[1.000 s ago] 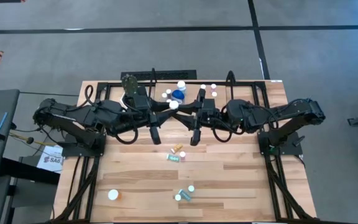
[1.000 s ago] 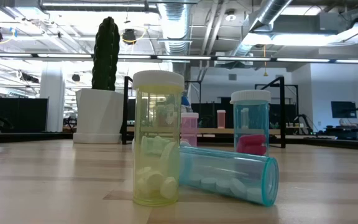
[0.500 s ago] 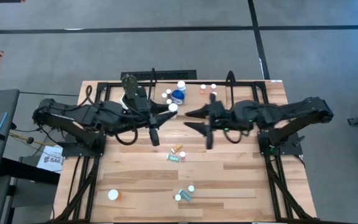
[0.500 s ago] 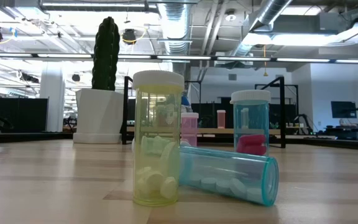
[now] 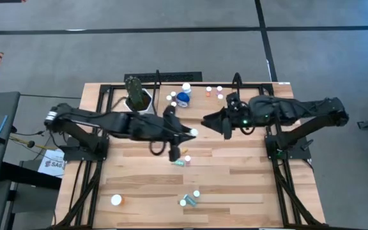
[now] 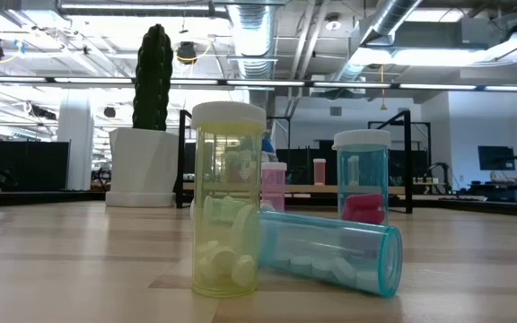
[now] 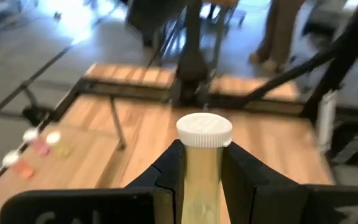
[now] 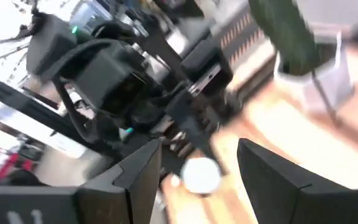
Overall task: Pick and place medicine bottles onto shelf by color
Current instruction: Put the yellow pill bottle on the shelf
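Clearly the shelf (image 5: pixel 260 89), the black-railed board along the table's (image 5: pixel 235 191) far edge, already carries several bottles. Well in front of it, the left gripper (image 7: pixel 199 177) is clamped on a yellowish white-capped bottle (image 7: pixel 202 163) above the table's middle. The right gripper (image 8: pixel 199 168) hangs nearer the shelf, jaws parted and empty. Swinging shelfward, the left arm could clip the right arm or topple the shelved bottles.

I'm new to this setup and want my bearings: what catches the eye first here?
The left gripper is shut on a yellowish white-capped bottle, held over the middle of the table. The right gripper hangs open and empty nearer the shelf. Close to the low camera, a yellow bottle stands beside a teal one lying on its side.
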Motion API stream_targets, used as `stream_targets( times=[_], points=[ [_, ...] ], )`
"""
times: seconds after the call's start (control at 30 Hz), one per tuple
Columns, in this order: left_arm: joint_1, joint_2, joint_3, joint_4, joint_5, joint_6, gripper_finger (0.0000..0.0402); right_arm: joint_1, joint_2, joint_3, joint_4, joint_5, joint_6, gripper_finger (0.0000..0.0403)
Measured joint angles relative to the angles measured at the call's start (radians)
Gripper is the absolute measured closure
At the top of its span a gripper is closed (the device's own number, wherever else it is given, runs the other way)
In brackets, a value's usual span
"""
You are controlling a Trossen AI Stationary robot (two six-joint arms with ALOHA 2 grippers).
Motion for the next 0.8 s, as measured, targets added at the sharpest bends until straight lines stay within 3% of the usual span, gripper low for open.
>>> stream_targets(
  times=[0.33,0.63,0.8],
  points=[
    [0.01,0.114,0.0,0.014,-0.138,0.0,0.0344,-0.016,0.01,0.0,-0.299,-0.073,0.32,0.0168],
    [0.01,0.115,0.0,0.026,-0.136,0.025,0.0344,-0.016,0.112,0.0,-0.262,-0.144,0.363,0.0168],
    [0.006,0.115,0.0,-0.008,-0.065,0.033,0.0344,-0.033,0.149,0.0,-0.199,-0.183,0.333,0.0168]
  ],
)
